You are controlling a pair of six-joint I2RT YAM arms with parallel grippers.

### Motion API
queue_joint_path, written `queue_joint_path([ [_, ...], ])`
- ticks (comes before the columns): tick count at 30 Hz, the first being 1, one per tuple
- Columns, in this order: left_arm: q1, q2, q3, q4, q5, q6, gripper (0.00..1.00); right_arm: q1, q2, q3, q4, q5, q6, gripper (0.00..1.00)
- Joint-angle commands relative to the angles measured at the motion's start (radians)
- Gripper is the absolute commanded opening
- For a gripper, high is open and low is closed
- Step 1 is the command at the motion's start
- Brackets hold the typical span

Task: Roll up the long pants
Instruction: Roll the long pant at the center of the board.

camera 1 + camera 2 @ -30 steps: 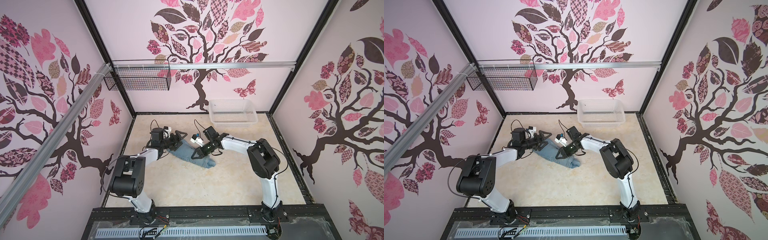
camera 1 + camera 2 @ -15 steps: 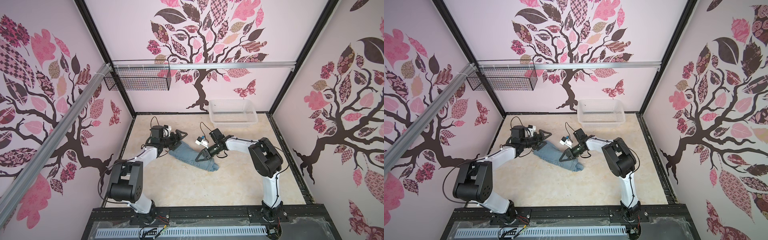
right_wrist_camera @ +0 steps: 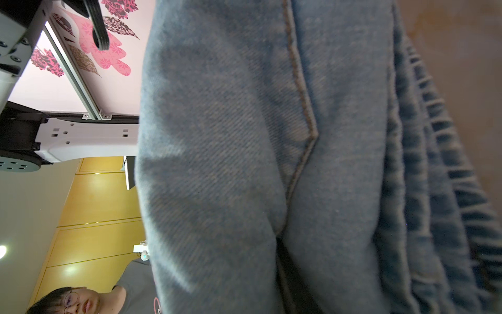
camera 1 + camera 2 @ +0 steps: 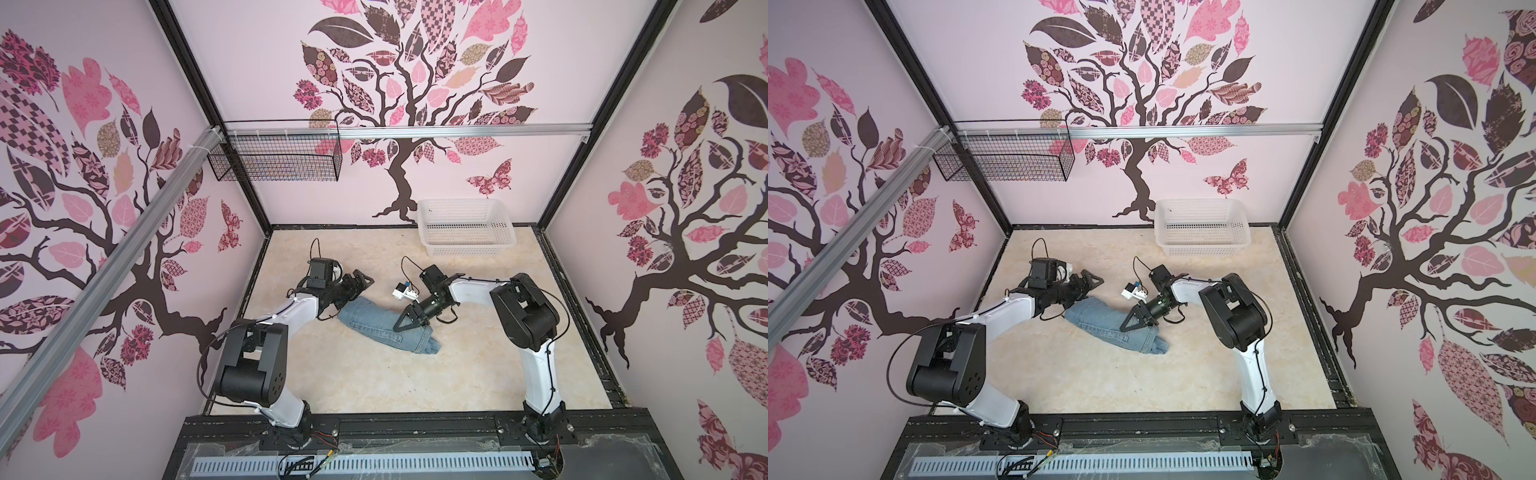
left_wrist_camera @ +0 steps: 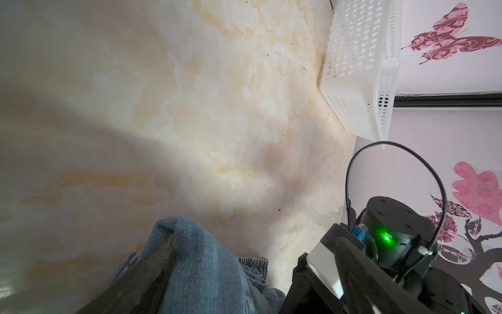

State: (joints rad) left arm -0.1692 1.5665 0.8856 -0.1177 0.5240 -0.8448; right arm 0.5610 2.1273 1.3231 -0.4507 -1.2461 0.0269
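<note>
The long pants (image 4: 374, 320) (image 4: 1100, 322) lie mid-table as a thick roll of light blue denim, slanting toward the front right. My right gripper (image 4: 401, 326) (image 4: 1128, 325) lies low across the top of the roll, jaws nearly together on a fold of denim. Denim (image 3: 231, 163) with a pocket seam fills the right wrist view and hides the fingers. My left gripper (image 4: 365, 281) (image 4: 1094, 279) stands open just past the roll's back left end. In the left wrist view (image 5: 252, 285) the denim (image 5: 201, 258) bulges up between its spread fingers (image 5: 152, 271).
A white plastic basket (image 4: 465, 226) (image 4: 1202, 226) (image 5: 358, 68) sits at the back right against the wall. A black wire basket (image 4: 276, 160) hangs on the back left wall. A person (image 3: 70, 301) shows beyond the table's front edge.
My right gripper has moved toward the front, and the roll has shifted that way with it. The left gripper has stayed open and almost still.
</note>
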Motion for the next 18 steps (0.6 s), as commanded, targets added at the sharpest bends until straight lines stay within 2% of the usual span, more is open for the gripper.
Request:
queue_joint_path([
  [1, -0.011, -0.102, 0.046, -0.09, -0.028, 0.029, 0.95, 0.006, 0.119, -0.05, -0.125, 0.419, 0.087, 0.04],
  [5, -0.012, -0.2, 0.106, -0.165, -0.029, 0.033, 0.96, 0.002, 0.136, -0.024, -0.155, 0.498, 0.084, 0.08],
  [9, -0.036, -0.254, 0.09, -0.127, -0.031, -0.017, 0.96, 0.001, 0.158, -0.005, -0.155, 0.513, 0.089, 0.11],
  [15, -0.109, -0.229, 0.026, -0.06, -0.063, -0.054, 0.97, -0.013, 0.219, 0.049, -0.178, 0.512, 0.08, 0.13],
  [18, -0.126, -0.156, 0.007, -0.009, -0.061, -0.068, 0.97, -0.022, 0.264, 0.088, -0.219, 0.52, 0.057, 0.14],
])
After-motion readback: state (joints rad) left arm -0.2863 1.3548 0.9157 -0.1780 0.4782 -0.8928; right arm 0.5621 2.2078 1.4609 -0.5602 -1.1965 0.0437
